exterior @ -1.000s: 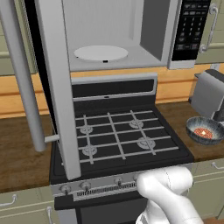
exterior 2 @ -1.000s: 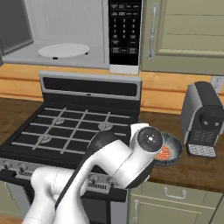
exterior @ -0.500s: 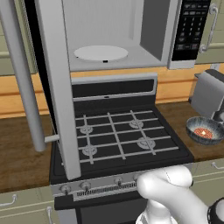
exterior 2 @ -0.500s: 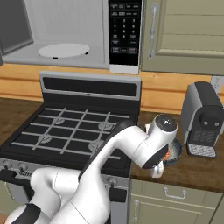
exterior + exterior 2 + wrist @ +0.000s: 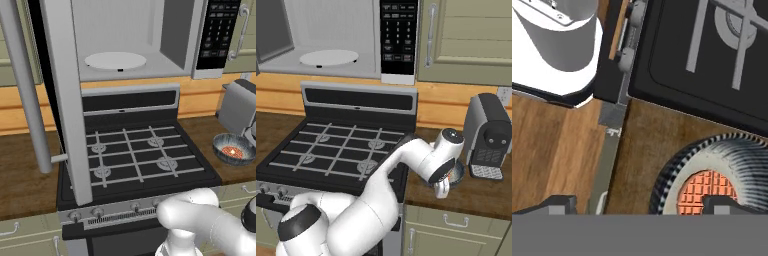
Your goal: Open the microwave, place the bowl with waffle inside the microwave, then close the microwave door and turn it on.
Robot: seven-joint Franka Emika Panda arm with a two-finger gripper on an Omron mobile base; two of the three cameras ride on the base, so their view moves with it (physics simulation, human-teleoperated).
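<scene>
Fingers of my gripper (image 5: 639, 202) stand wide apart, now swung down over the bowl (image 5: 717, 172) with the waffle (image 5: 707, 192) on the counter (image 5: 637, 145) beside the stove (image 5: 135, 160); beyond, the microwave (image 5: 145, 40) hangs open, ready to receive it.

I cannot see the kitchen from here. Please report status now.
Gripper open, holding nothing, above the bowl. Waffle in the bowl, on the counter right of the stove. Microwave door open, turntable bare. Nothing blocking.
</scene>
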